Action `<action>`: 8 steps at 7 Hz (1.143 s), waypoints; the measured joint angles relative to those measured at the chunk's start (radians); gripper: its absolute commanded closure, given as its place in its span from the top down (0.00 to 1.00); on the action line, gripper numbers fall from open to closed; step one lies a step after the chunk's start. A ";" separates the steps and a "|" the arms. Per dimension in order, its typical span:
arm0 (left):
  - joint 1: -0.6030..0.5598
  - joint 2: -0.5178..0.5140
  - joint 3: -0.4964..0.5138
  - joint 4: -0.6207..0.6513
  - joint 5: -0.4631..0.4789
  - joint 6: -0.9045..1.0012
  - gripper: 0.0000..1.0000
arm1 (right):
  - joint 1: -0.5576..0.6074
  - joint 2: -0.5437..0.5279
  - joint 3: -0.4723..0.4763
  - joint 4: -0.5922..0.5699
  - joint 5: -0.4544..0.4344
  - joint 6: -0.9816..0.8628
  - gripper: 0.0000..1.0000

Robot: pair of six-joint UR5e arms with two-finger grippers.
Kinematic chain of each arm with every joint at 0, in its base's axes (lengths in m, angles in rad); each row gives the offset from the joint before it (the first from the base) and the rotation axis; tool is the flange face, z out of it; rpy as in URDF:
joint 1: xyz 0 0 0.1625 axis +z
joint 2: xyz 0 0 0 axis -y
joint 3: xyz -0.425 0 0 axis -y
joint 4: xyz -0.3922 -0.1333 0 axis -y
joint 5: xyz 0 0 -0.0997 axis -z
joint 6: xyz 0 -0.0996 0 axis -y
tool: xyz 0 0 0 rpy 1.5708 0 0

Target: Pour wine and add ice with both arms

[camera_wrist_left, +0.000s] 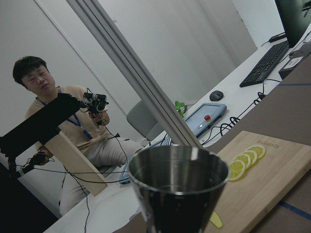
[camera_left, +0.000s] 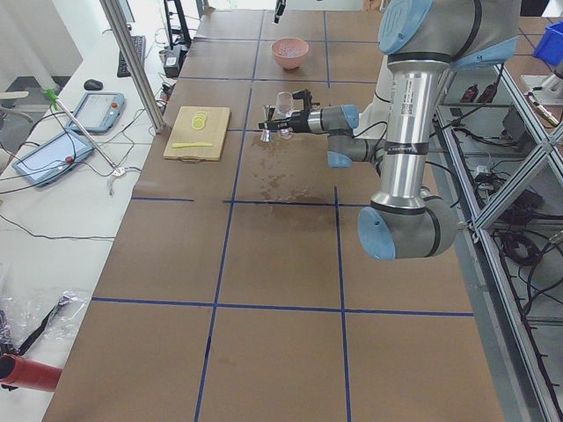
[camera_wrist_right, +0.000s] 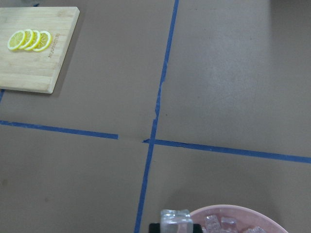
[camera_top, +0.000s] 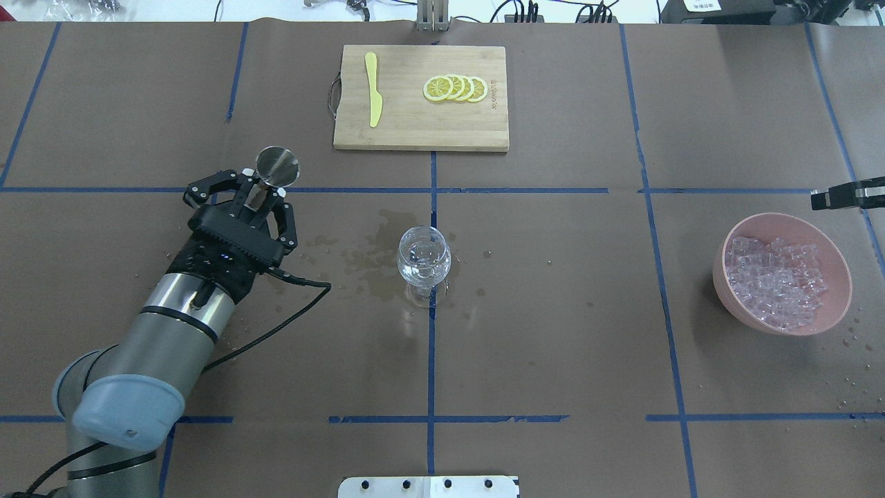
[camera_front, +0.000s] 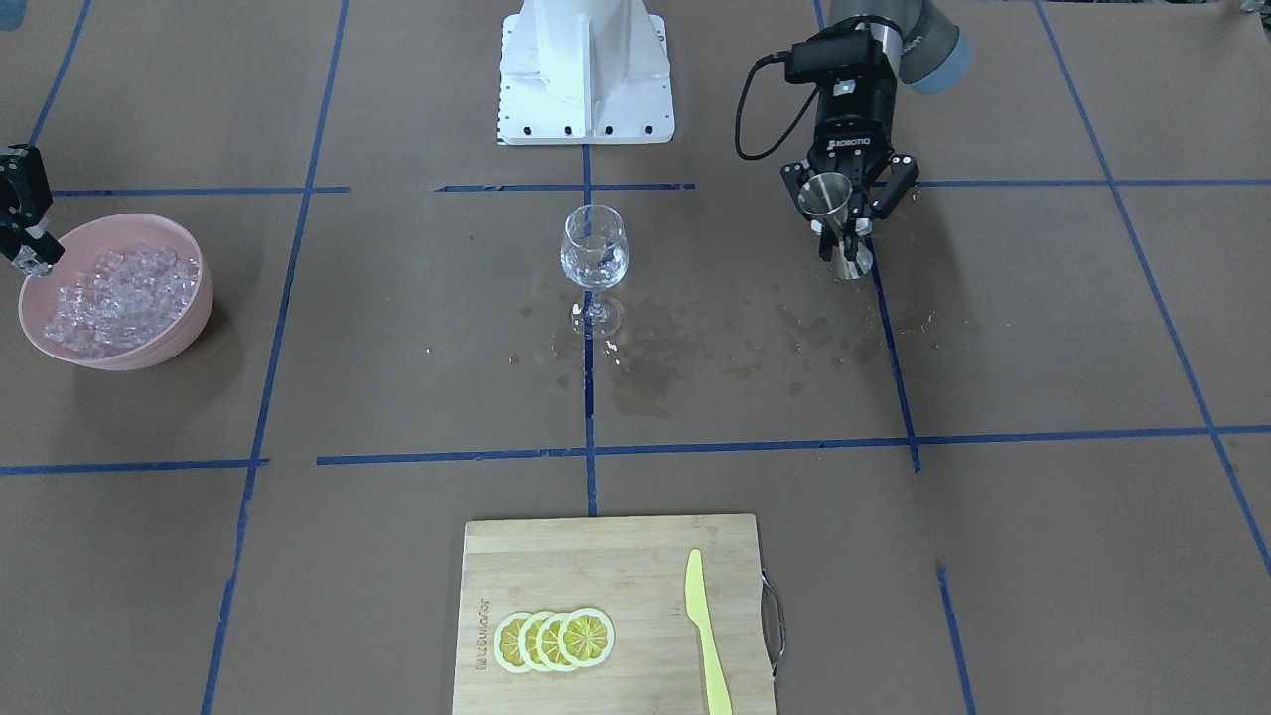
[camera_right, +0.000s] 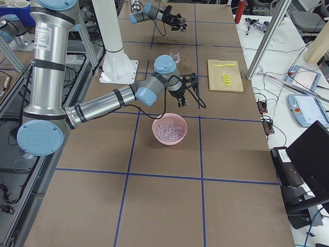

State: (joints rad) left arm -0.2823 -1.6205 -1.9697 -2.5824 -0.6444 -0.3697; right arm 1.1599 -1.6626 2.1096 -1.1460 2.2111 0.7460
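Observation:
A clear wine glass (camera_front: pixel 594 253) stands at the table's middle with a little clear wine (camera_front: pixel 595 268) in its bowl. To its side my left gripper (camera_front: pixel 842 238) is shut on the waist of an upright steel jigger (camera_top: pixel 277 166), which shows at the bottom middle of the left wrist view (camera_wrist_left: pixel 179 189). A pink bowl (camera_top: pixel 726 277) heaped with ice (camera_top: pixel 781 280) sits on my right side. My right gripper (camera_front: pixel 35 260) hovers by the bowl's outer rim, shut on one ice cube (camera_wrist_right: pixel 175 221).
Wet patches (camera_front: pixel 645 367) spread over the brown paper around the glass foot. A wooden cutting board (camera_front: pixel 596 566) holds lemon slices (camera_front: pixel 554 639) and a yellow knife (camera_front: pixel 703 626). The white pedestal (camera_front: pixel 586 70) stands behind the glass. A seated person (camera_wrist_left: pixel 58 126) is beyond the table.

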 measured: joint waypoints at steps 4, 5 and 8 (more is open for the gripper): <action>-0.001 0.174 0.004 -0.111 -0.044 -0.301 0.00 | -0.074 0.264 0.045 -0.280 -0.013 0.126 0.00; 0.000 0.189 0.013 -0.118 -0.042 -0.358 0.00 | -0.127 0.309 0.044 -0.290 -0.041 0.203 0.00; 0.001 0.198 0.035 -0.124 -0.038 -0.478 0.00 | -0.276 0.455 0.027 -0.331 -0.101 0.366 0.00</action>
State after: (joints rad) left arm -0.2817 -1.4226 -1.9351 -2.7068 -0.6828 -0.8474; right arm 0.8842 -1.2076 2.1369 -1.4774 2.1101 1.1118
